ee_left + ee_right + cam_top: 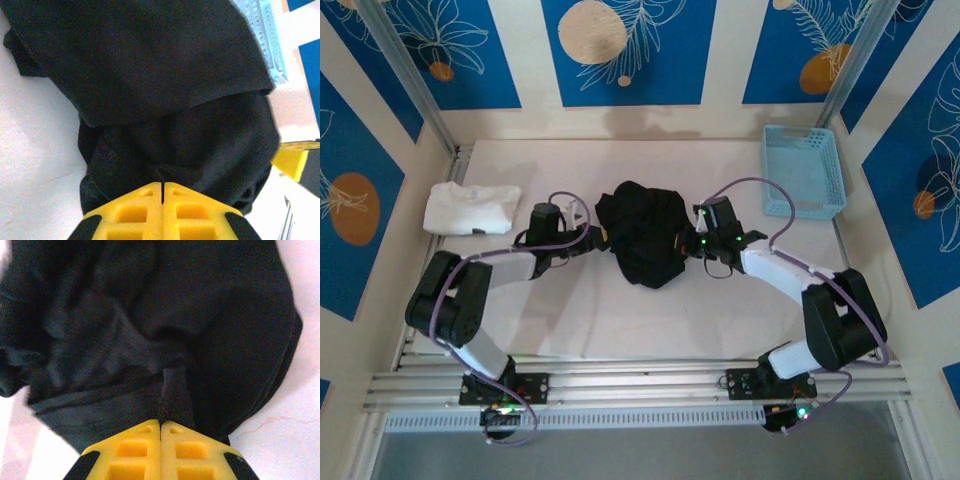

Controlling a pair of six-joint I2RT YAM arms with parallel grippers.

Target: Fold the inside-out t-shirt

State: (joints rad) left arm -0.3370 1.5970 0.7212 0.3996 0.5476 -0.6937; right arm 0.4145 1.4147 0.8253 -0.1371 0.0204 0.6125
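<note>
Shirt: inside-out t-shirt (pixel 642 232) lay bunched in a black heap mid-way across the table (pixel 620 320), between both arms.
Left claw: left gripper (pixel 162 186) was pinched together on the heap's left edge.
Right claw: right gripper (pixel 161 421) was clamped on a fold at its right edge.
Around: white t-shirt (pixel 470 208) folded at left; light-blue basket (pixel 805 170) far right, both well apart from the heap.

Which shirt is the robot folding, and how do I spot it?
Look at the middle of the pale table. A crumpled black t-shirt lies there, pinched on both sides by yellow fingers. The white t-shirt, far left, is neatly folded, and the light-blue basket sits far right.
</note>
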